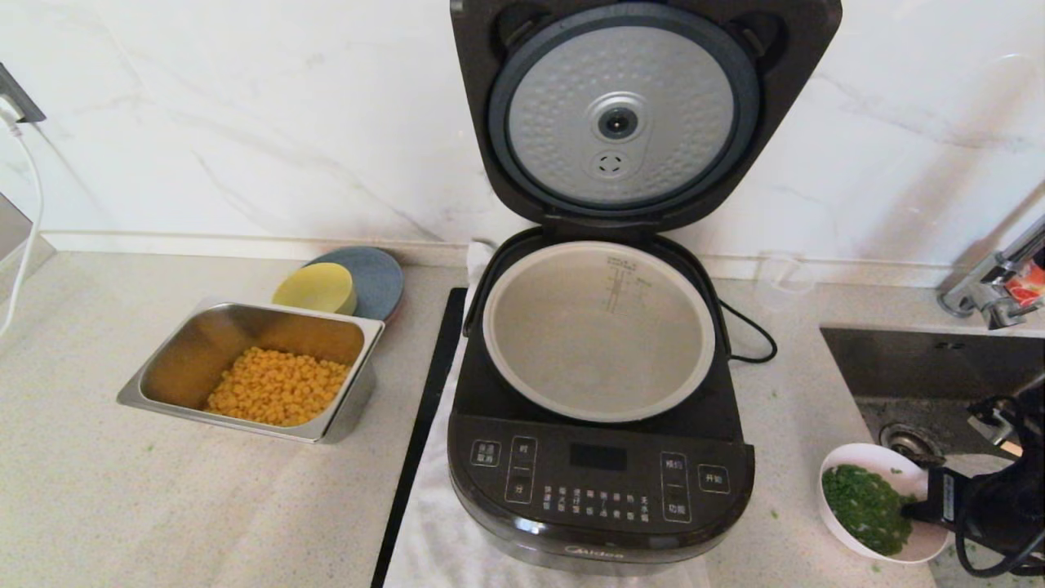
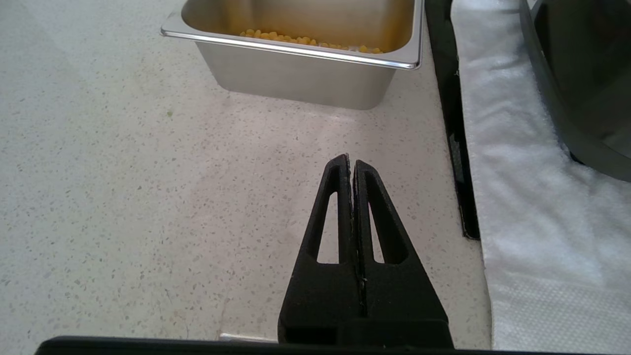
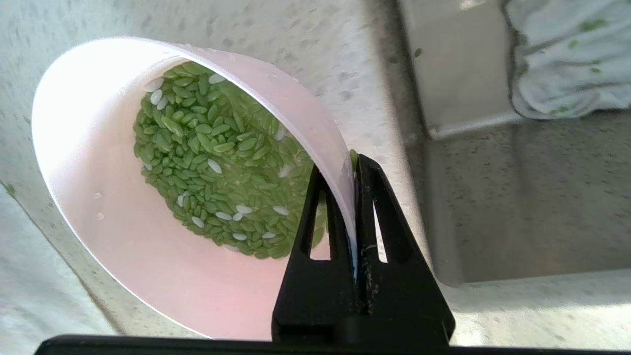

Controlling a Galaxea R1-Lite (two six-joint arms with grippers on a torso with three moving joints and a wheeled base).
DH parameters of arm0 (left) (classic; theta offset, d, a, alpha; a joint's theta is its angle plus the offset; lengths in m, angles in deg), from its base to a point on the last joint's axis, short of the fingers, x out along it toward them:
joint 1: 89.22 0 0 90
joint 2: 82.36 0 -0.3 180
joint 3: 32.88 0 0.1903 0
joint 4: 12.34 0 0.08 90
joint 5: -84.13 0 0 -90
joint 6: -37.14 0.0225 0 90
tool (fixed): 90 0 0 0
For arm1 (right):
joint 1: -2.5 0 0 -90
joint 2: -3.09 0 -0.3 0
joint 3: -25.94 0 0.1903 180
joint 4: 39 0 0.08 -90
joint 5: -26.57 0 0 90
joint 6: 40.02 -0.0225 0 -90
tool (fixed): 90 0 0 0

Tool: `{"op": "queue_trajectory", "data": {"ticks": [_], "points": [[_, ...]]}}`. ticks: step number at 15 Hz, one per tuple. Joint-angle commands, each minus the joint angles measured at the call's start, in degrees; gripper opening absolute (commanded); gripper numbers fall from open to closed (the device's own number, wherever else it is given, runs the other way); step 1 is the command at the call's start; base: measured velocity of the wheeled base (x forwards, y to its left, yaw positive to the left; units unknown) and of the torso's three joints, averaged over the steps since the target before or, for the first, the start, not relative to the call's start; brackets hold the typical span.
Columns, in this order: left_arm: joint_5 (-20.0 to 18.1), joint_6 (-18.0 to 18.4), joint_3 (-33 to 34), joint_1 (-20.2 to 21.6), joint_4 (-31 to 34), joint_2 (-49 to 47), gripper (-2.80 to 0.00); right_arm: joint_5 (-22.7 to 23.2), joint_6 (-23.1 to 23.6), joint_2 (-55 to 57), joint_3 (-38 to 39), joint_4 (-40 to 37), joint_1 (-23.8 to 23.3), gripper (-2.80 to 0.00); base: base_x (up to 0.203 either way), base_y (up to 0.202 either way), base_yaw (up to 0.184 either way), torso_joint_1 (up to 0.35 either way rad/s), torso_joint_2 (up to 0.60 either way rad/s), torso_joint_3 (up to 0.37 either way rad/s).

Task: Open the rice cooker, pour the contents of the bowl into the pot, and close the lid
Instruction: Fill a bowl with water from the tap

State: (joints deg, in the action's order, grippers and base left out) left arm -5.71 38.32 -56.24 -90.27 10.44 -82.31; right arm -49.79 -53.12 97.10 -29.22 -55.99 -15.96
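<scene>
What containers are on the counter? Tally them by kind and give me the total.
Bowls: 2, the pink bowl of green grains, its rim pinched by the right gripper, and the yellow bowl.
Plates: 1, the grey plate.
Steel trays: 1, the tray of corn.
Cooker pots: 1, the pot.
Total: 5

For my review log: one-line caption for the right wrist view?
Right gripper pinches the rim of the pale pink round bowl holding green rice-like grains, beside the steel sink.
</scene>
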Motion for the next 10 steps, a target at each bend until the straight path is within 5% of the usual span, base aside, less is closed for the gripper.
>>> {"op": "queue_trajectory", "data": {"ticks": [1, 10], "points": [[0.0, 0.1, 0.4, 0.0, 0.0, 0.0, -2.80, 1.8, -0.1, -1.5, -2.4, -2.2, -3.4, -2.80, 0.000, 0.000, 0.000, 0.000, 0.00, 0.000], [0.0, 0.0, 0.4, 0.0, 0.0, 0.0, -2.80, 11.0, 0.2, 5.5, -19.6, -13.6, -23.7, -2.80, 0.000, 0.000, 0.000, 0.000, 0.00, 0.000]]}}
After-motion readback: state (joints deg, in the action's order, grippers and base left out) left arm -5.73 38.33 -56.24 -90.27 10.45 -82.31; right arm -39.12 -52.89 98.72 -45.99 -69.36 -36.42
